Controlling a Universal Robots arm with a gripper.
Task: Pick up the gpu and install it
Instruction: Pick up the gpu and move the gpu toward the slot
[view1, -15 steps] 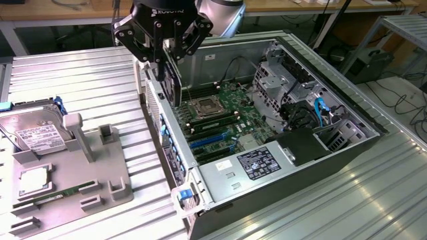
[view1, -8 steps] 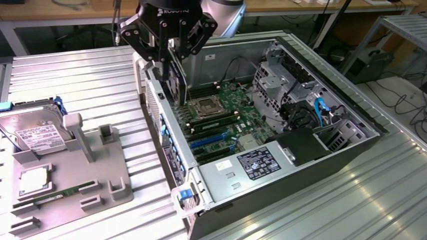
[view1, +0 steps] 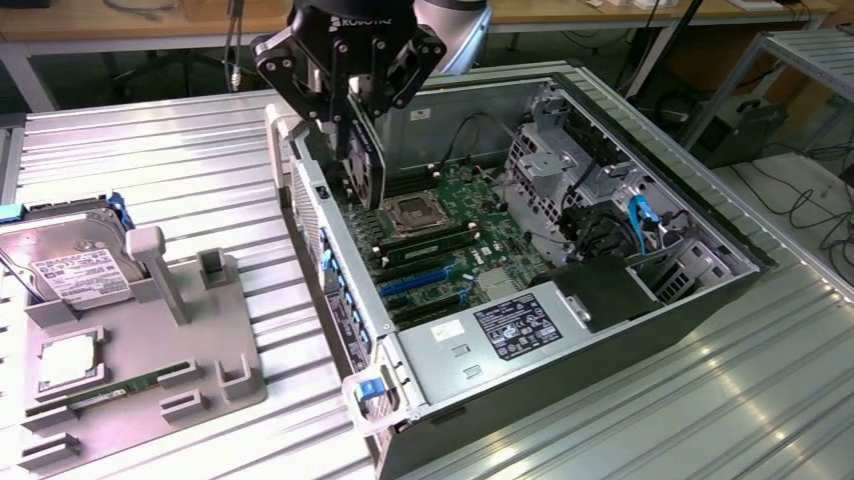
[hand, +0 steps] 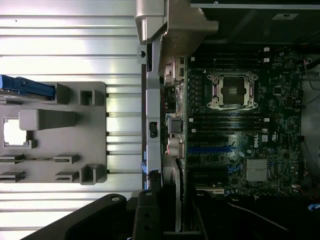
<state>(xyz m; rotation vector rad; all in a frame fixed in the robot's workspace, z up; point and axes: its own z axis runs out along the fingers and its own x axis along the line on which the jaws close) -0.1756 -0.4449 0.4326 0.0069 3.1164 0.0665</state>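
So, the gripper (view1: 350, 100) has its fingers clamped on the gpu (view1: 364, 170), a thin dark card hanging upright above the open PC case (view1: 667, 310).

Counter (view1: 160, 130) ribbed shiny aluminium. Fixture (view1: 187, 345) matt grey plastic. Hard drive (view1: 60, 235) glossy metal, white paper label. gpu (view1: 364, 170) matt dark board. Computer case (view1: 694, 310) matt black and silvery metal.
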